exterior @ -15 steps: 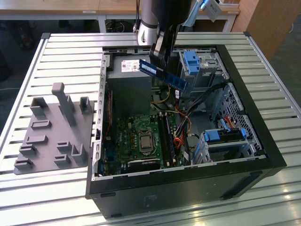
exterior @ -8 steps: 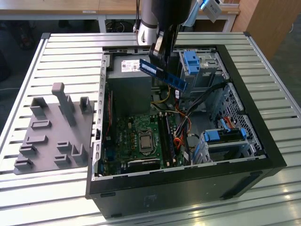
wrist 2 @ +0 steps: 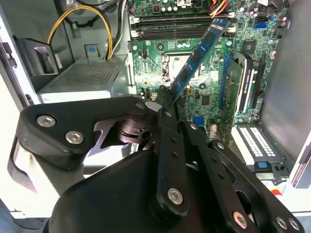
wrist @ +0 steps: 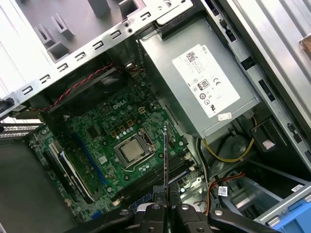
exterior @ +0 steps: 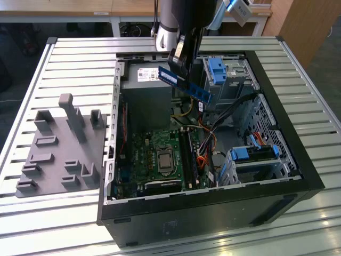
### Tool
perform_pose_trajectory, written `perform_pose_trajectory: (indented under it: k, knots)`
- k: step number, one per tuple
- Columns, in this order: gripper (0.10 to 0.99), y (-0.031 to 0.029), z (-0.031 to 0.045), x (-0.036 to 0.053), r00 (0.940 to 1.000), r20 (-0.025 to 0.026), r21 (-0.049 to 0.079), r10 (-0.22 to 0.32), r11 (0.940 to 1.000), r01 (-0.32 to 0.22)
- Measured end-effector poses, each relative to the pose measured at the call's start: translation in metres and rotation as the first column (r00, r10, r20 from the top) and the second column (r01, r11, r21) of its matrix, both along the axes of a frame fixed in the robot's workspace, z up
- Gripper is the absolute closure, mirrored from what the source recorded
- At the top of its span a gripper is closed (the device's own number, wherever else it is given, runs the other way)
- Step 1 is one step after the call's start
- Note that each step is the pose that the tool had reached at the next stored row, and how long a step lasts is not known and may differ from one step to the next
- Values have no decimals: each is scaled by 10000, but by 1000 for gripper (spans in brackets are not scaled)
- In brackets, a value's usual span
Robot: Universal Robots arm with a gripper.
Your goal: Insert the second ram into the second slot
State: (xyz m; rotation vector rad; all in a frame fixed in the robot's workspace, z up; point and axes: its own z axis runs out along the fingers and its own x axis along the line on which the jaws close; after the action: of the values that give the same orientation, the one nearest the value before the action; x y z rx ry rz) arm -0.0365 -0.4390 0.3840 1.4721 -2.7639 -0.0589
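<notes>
Above the open computer case [exterior: 213, 218], at upper centre of the exterior view, the gripper [exterior: 180, 57] has its jaws closed on the memory stick [exterior: 186, 84] near its middle. The stick hangs tilted, well clear of the slots [exterior: 187, 154]. Judged risk: being slanted and held near its middle, it could enter a slot skewed and jam, or slip in the grip.

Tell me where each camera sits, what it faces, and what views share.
Exterior view: off the arm, looking down into the open case; shows arm and gripper holding the ram.
Second wrist view: behind the gripper, looking along the ram to the motherboard.
First wrist view: behind the gripper, ram edge-on above the motherboard.
All three share ram and motherboard.
</notes>
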Motion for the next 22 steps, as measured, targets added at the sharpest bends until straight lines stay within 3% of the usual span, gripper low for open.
perform_pose_trajectory:
  k: [22]
  knots:
    - [945,0,0,0,9971,0,0,-755,9971,755]
